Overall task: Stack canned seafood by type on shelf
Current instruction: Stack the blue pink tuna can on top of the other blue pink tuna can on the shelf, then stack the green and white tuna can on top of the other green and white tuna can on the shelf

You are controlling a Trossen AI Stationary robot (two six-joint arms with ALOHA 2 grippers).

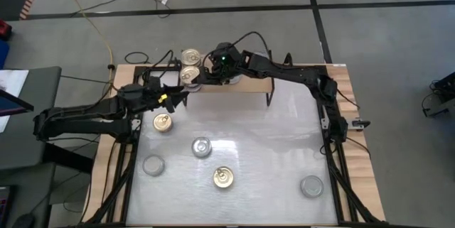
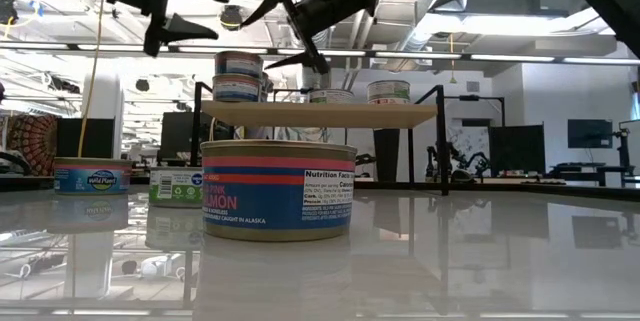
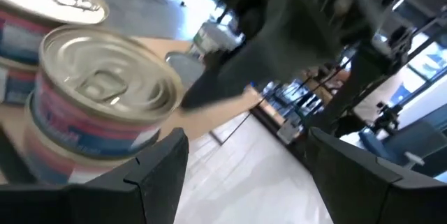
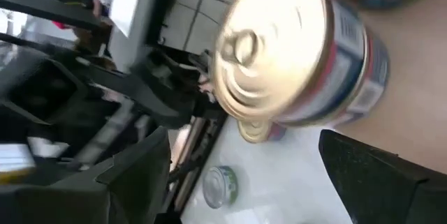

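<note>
**Both claws open beside the stacked tins at the shelf's end**

At the far edge of the table, the high view shows the shelf (image 1: 245, 86) with gold-lidded tins (image 1: 190, 57) at its left end, and both claws converging there: the left gripper (image 1: 179, 97) just in front of that end, the right gripper (image 1: 201, 76) reaching in from the other side. This view shows all the loose tins on the white table (image 1: 284, 157): two gold-lidded, one (image 1: 163, 122) near the left arm and one (image 1: 224, 177) nearer the front, and three silver-lidded (image 1: 202, 146).

The low view shows the stacking: a two-high pile (image 2: 238, 76) on the board's left end, further tins (image 2: 388, 91) along it, and both claws above, clear of the pile.

In the left wrist view a gold-lidded stack (image 3: 105, 112) sits just beyond the spread fingers (image 3: 157, 175), untouched. In the right wrist view a gold-lidded tin (image 4: 293, 56) lies just ahead of the wide-spread fingers (image 4: 380, 175); nothing held by either claw
</note>
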